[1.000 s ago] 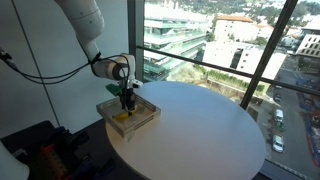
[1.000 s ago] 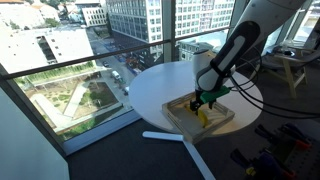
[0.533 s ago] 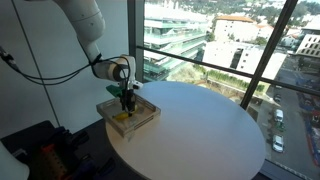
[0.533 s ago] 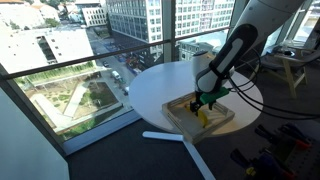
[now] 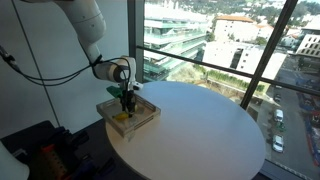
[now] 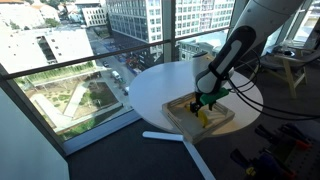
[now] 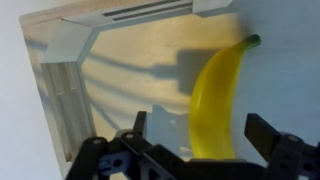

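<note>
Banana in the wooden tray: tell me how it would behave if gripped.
The banana is curved, so it would probably rock or swivel rather than roll. Its smooth yellow skin may slip in the open gripper. It is probably firm, yet bruised by hard squeezing.

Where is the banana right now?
The banana lies inside the wooden tray at the edge of the round white table; in the wrist view it sits right of centre, under the open gripper.

Banana (image 7: 220, 95): lower end hidden behind gripper (image 7: 200, 128). Wooden tray (image 7: 62, 90): cut off by wrist view edges. In both exterior views, banana too small to make out.
</note>
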`<state>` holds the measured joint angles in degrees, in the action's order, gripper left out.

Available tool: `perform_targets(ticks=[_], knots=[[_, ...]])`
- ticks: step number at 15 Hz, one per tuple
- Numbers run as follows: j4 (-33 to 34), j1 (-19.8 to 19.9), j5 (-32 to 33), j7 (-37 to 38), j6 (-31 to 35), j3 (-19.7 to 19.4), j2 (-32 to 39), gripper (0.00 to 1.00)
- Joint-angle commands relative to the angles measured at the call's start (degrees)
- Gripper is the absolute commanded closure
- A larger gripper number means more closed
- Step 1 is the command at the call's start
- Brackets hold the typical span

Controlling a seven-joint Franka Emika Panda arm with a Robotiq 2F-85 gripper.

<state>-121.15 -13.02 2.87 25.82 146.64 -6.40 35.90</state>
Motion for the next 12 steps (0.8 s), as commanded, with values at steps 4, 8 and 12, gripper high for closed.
perform_targets(ticks=[4, 8, 12], knots=[[1.2, -0.5, 0.3, 1.3, -0.1, -0.6, 0.8, 0.42], [1.3, -0.5, 0.2, 1.2, -0.1, -0.5, 0.9, 0.75], [1.2, -0.5, 0.2, 1.0, -0.5, -0.4, 0.7, 0.84]])
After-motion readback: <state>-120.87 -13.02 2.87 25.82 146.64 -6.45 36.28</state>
